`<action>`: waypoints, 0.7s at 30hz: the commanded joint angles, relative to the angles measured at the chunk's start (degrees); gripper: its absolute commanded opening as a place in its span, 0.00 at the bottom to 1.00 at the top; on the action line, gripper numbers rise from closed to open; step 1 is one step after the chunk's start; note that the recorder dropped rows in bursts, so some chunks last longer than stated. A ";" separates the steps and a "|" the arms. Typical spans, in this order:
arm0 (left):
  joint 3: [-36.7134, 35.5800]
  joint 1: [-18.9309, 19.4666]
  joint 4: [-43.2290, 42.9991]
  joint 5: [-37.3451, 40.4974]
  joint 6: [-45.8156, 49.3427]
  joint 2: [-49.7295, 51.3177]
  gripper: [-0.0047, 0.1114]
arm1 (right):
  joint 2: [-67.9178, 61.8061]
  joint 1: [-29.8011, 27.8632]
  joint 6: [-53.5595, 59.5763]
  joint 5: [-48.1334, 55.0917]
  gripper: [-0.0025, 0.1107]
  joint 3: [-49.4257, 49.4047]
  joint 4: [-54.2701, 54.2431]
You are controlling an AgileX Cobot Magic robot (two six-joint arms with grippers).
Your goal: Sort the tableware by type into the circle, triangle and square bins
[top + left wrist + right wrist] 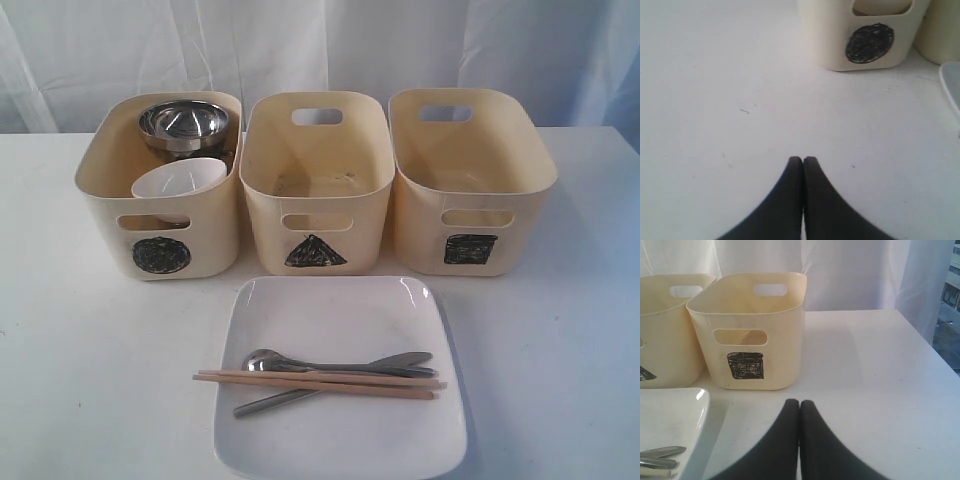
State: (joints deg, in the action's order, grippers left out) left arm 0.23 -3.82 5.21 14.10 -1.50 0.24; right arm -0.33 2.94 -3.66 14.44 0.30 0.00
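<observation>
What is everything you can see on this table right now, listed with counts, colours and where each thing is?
circle bin: one, cream, back left
triangle bin: one, cream, back middle
square bin: one, cream, back right
steel bowl: one, silver, in the circle bin, rear
small bowl: one, white, in the circle bin, front
plate: one, white, square, in front of the bins
chopsticks: one pair, wooden, across the plate
cutlery: two pieces, steel, on the plate under the chopsticks
table: one, white
curtain: white, behind the table
left gripper: black, shut, empty
right gripper: black, shut, empty
</observation>
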 commanded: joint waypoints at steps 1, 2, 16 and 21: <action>-0.23 5.13 3.01 0.91 6.88 -0.24 0.04 | 0.33 -0.13 -0.07 -0.74 0.02 -0.30 0.00; -0.23 6.16 3.36 0.92 8.31 -0.24 0.04 | 0.33 -0.13 -0.07 -0.74 0.02 -0.30 0.00; -0.23 10.49 5.12 2.17 14.58 -0.24 0.04 | 0.33 -0.13 -0.07 -0.74 0.02 -0.30 0.00; -0.23 10.48 5.12 2.03 14.58 -0.24 0.04 | 0.33 -0.13 -0.07 -0.74 0.02 -0.30 0.00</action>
State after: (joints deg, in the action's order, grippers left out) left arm 0.23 6.58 9.61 16.15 12.84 0.24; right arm -0.33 2.94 -3.66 14.44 0.30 0.00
